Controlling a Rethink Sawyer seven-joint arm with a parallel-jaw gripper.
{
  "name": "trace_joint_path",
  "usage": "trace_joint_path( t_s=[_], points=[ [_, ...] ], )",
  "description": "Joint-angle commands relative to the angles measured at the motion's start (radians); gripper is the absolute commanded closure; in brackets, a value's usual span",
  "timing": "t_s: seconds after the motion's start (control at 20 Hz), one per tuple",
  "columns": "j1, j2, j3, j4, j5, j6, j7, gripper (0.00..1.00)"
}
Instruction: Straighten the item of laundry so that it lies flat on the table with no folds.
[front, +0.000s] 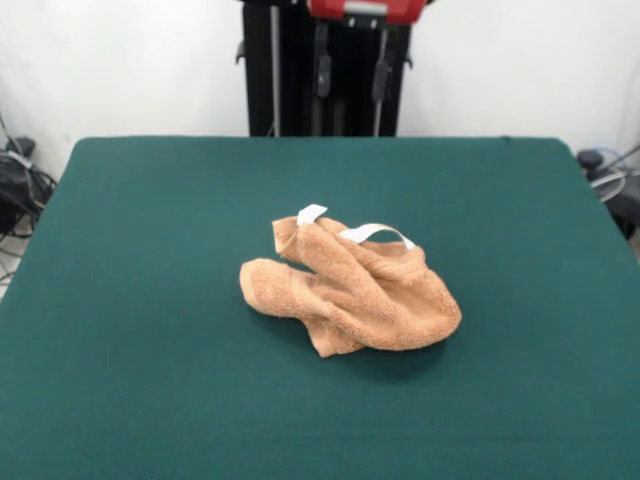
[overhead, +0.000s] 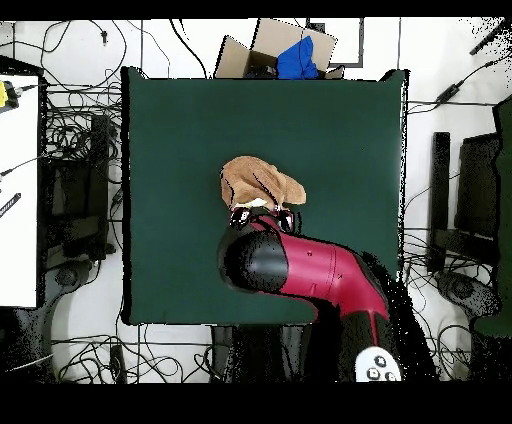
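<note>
The light orange-tan terry cloth towel (front: 350, 290) lies crumpled in a heap near the middle of the dark green felt table (front: 130, 300), with its white tags (front: 311, 214) on top. The red and black arm (overhead: 305, 270) hangs over the towel's edge, and its gripper is open and empty. I think a grasp into the thick heap may catch several layers together, so pulling would only drag the bundle and not open it.

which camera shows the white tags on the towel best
The front view: the towel sits bunched and unobstructed, white tags plain along its far top edge. In the overhead view the arm covers the towel's nearer edge; the tags are barely discernible.
</note>
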Motion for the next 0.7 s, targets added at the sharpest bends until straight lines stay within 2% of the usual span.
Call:
trace_joint_path(
  t_s=[0.05, 0.7],
  points=[
    [-0.010, 0.140, 0.068, 0.090, -0.073, -0.104, 0.090, 0.00],
    [-0.019, 0.163, 0.065, 0.054, -0.070, -0.105, 0.088, 0.00]
  ],
)
